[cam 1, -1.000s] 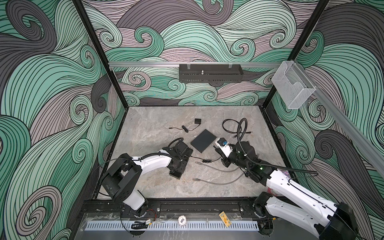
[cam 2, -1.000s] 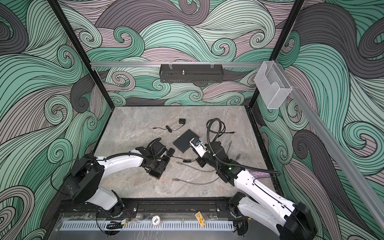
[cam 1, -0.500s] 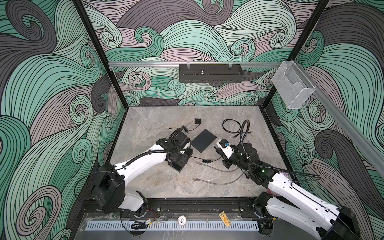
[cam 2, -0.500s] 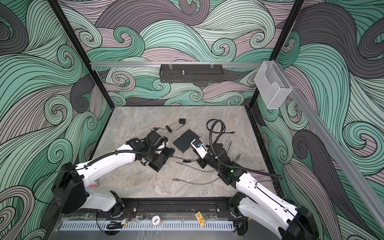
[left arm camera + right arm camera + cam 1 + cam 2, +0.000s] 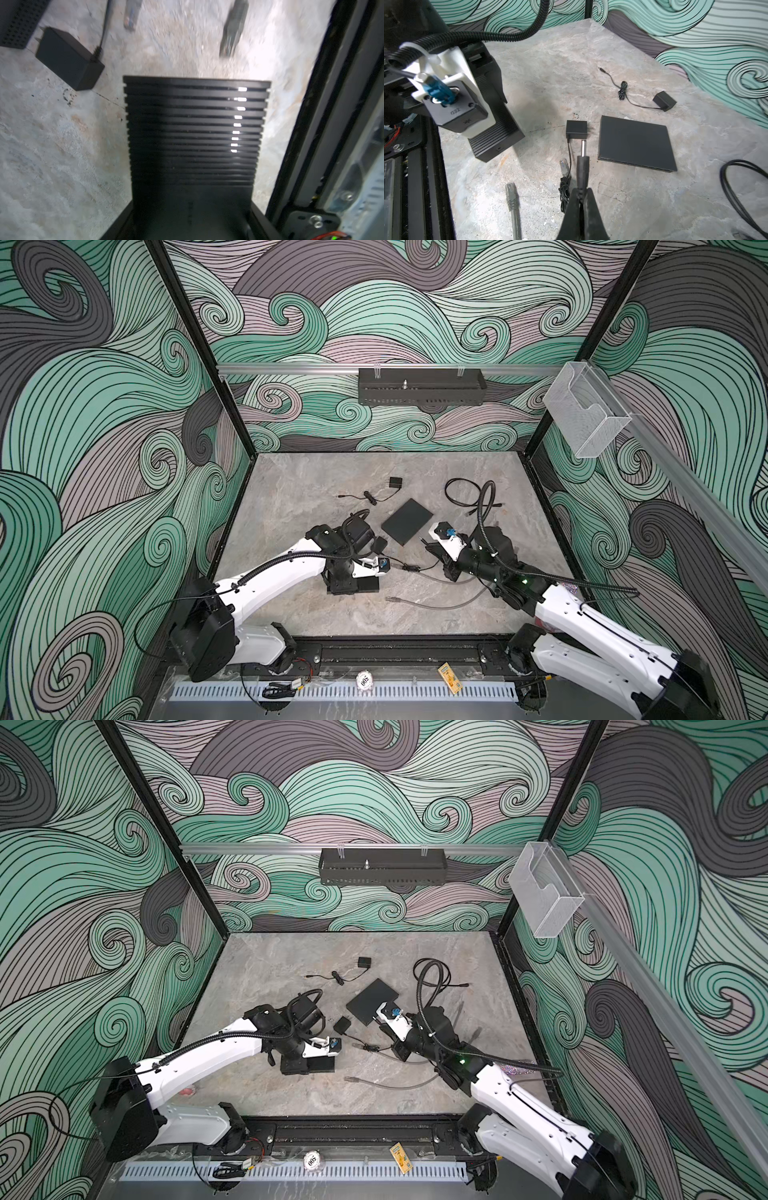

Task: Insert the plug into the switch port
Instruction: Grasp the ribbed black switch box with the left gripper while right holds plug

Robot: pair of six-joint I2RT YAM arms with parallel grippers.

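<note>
1. The right claw [image 5: 581,192] is closed, pinching the rear end of the black barrel plug with a silver pin [image 5: 583,164]. Most of the plug juts out beyond the fingertips, seemingly clear of the marbled grey surface [image 5: 654,197].
2. Just ahead of that claw, under and beside the pin, lie a small black power adapter brick [image 5: 576,128], its thin black cord [image 5: 569,153] and a grey Ethernet cable end [image 5: 511,194]. The brick and its cord belong to the held plug; pass above them.
3. Farther out, toward the left arm's side, the left claw [image 5: 353,585] has its jaws on both sides of a black ribbed metal box [image 5: 497,141] and seems to grip it. The small round socket [image 5: 498,149] in the box's end face looks like the target port, since it suits a round pin.
4. The step in hand, as I judge it, is the approach: the pin points past the socket, not at it. Swing the wrist until the pin lies along the socket's axis, then advance slowly and straight.
5. With so rearward a hold the plug may pivot, so the left claw should brace the box against the push.
6. Beyond the right claw, well apart from the pin, lies a flat black rectangular slab [image 5: 635,141] with ports along its near edge. Leave it alone.
</note>
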